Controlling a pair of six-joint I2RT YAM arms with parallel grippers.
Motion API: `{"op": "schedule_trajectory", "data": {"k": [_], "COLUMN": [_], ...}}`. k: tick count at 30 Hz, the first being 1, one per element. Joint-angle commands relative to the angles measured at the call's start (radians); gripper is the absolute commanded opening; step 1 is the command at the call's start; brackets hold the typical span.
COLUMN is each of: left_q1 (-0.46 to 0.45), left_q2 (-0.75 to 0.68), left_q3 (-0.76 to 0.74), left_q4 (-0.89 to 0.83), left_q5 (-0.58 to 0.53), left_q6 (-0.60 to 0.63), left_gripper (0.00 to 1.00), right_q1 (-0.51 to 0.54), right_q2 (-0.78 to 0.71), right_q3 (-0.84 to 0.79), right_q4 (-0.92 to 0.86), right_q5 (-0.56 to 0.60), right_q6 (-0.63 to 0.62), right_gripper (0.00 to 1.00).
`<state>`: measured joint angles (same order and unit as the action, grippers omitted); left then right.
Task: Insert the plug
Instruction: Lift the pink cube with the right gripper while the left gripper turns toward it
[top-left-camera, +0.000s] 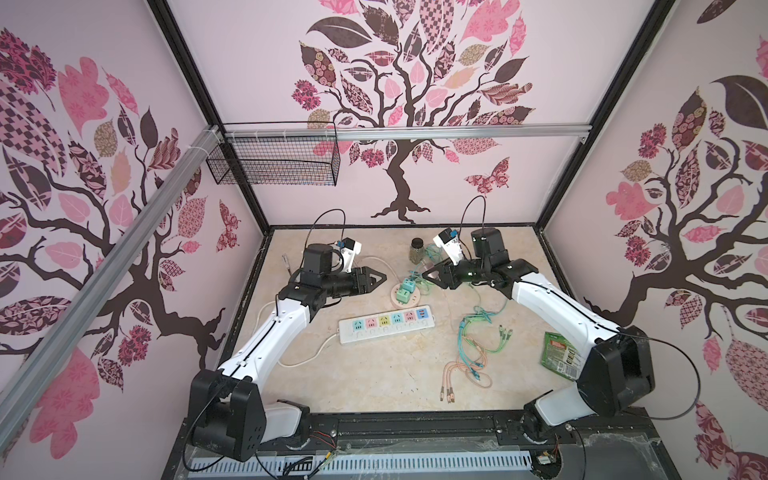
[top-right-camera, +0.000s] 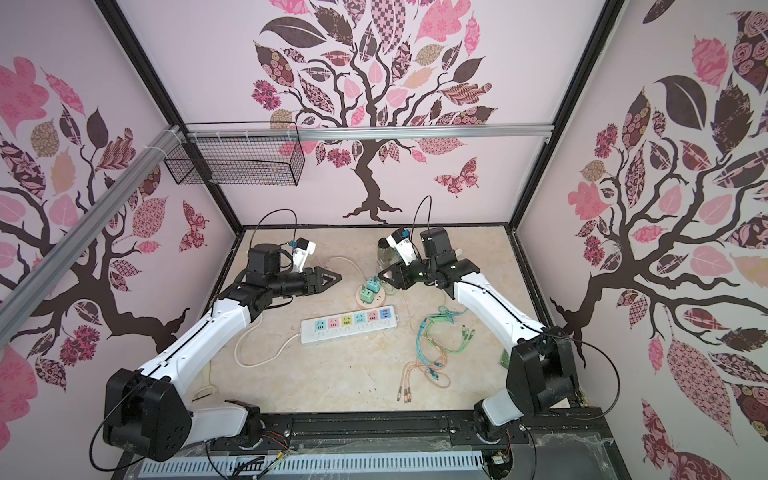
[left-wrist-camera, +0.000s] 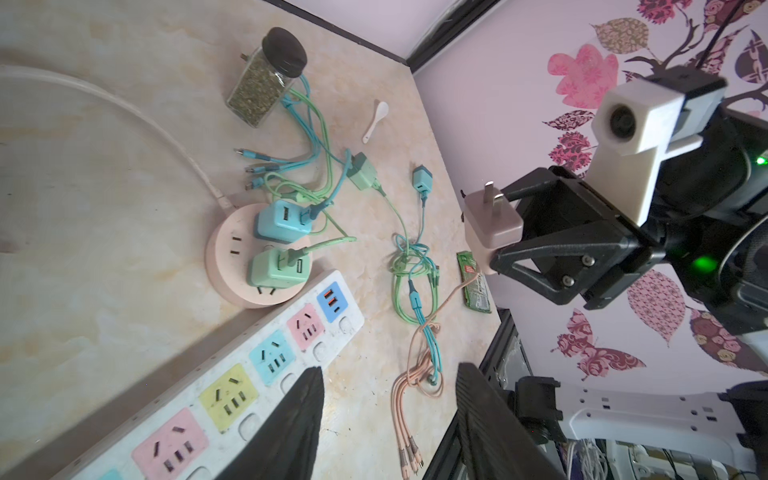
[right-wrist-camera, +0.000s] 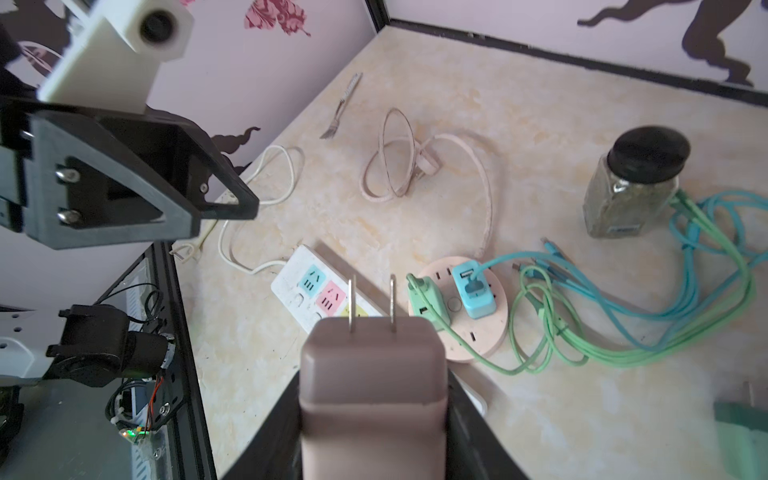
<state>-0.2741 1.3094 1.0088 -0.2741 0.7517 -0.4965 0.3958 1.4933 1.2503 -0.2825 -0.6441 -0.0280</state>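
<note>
While pinching the mauve plastic two-prong plug in the right gripper, hovers near round pink charger-laden socket hub; left gripper agape.

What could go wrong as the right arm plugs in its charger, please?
The pink charger in the right gripper could bump the blue charger or green charger crowding the round socket, or snag their cables. The power strip lies unheld; the open left gripper hovers clear, so pushing might slide it.

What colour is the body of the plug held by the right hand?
The plug is dull mauve-pink; the right wrist view shows it best.
</note>
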Motion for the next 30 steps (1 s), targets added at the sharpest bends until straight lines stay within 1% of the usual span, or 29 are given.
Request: {"op": "schedule_trajectory", "data": {"k": [1,5,10,16,20,24,27,30], "left_q1": [-0.005,-0.006,-0.005,-0.006,-0.004,-0.004,-0.004,-0.005], "left_q2": [-0.031,-0.044,-0.045,-0.047,-0.051,-0.061,-0.065,-0.072], "left_q3": [0.062,0.068,0.069,0.068,0.073,0.083,0.098,0.122], "left_q4": [0.035,0.03,0.017,0.003,-0.003,-0.004,-0.005,0.005], "left_q5": [0.057,0.029,0.005,-0.018,-0.016,-0.008,0.011,0.043], "left_q6": [-0.001,-0.014,-0.013,-0.012,-0.01,-0.017,-0.032,-0.058], "left_gripper": [0.55,0.55,0.55,0.55,0.55,0.55,0.56,0.59], "right_q1": [-0.007,-0.006,-0.006,-0.006,-0.006,-0.006,-0.006,-0.002], "right_q2": [-0.04,-0.053,-0.079,-0.119,-0.154,-0.185,-0.2,-0.227], "right_q3": [0.096,0.186,0.311,0.391,0.39,0.355,0.304,0.212], "right_q4": [0.053,0.06,0.066,0.064,0.077,0.075,0.057,0.072], "right_q5": [-0.062,-0.081,-0.078,-0.105,-0.139,-0.158,-0.142,-0.113], "right_q6": [-0.014,-0.009,0.0,0.01,0.016,0.019,0.01,0.004], "right_gripper": [0.38,0.38,0.38,0.39,0.4,0.4,0.4,0.38]}}
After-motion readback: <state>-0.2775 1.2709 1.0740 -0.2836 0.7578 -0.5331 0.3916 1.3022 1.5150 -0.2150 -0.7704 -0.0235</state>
